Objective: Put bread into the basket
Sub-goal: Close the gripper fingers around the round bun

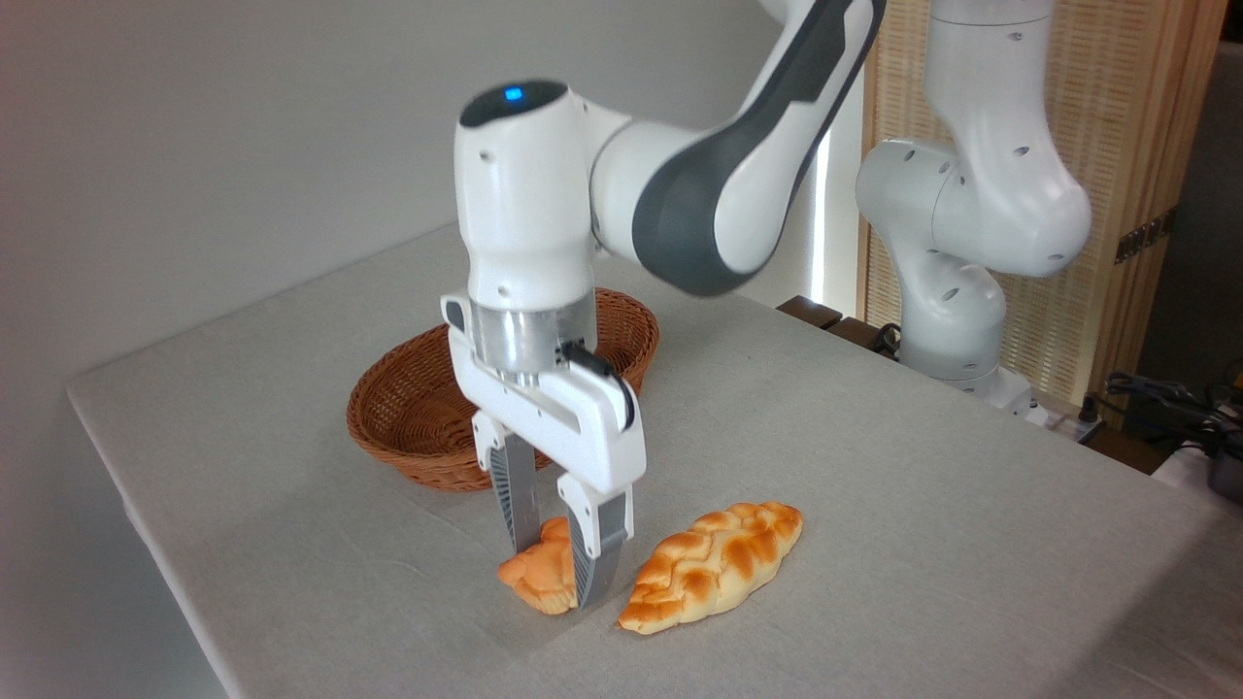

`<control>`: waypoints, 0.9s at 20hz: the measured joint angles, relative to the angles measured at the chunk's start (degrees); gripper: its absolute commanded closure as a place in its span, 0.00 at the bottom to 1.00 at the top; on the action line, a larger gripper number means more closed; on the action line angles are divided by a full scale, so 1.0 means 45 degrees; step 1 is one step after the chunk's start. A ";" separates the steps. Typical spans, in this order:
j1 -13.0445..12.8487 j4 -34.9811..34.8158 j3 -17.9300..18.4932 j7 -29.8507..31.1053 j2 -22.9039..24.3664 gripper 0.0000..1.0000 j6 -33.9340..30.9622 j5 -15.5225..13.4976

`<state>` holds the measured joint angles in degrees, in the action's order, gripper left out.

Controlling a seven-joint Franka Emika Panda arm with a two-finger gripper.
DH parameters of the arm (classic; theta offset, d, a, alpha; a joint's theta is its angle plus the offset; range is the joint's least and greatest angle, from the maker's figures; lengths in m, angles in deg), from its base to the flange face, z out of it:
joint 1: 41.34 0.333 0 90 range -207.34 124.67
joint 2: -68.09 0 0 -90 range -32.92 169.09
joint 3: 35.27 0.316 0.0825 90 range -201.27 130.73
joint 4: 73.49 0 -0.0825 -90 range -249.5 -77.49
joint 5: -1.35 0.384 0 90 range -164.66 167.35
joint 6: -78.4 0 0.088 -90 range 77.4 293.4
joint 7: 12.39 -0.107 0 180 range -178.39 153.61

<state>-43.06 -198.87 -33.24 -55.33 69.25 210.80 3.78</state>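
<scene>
Grasp step: gripper (555, 573) jaws straddle bread (537, 580), not yet clamped on it. Next: close, lift, carry toward basket (408, 413) at 11 o'clock.

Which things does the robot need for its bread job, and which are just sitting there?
Needed: the bun, the basket and the gripper, whose fingers sit on both sides of the bun.

Just lying about: the braided loaf beside the bun, and the cables off the table at the right.
</scene>
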 measured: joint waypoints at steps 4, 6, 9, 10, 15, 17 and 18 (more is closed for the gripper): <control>-0.0062 -0.0050 -0.0019 0.0000 -0.0166 0.42 0.0234 -0.0001; -0.0062 -0.0051 -0.0019 -0.0069 -0.0170 0.68 0.0234 -0.0001; -0.0063 -0.0052 -0.0019 -0.0913 -0.0177 0.91 0.0118 -0.0003; -0.0063 -0.0050 -0.0019 -0.1128 -0.0177 0.91 0.0077 -0.0004; -0.0063 -0.0049 -0.0019 -0.1367 -0.0177 0.90 -0.0018 -0.0005; -0.0080 -0.0043 -0.0029 -0.1370 -0.0175 0.90 -0.0057 -0.0021; -0.0095 -0.0041 -0.0035 -0.1371 -0.0174 0.90 -0.0110 -0.0023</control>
<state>-43.49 -199.05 -33.40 -61.49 68.47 210.30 3.68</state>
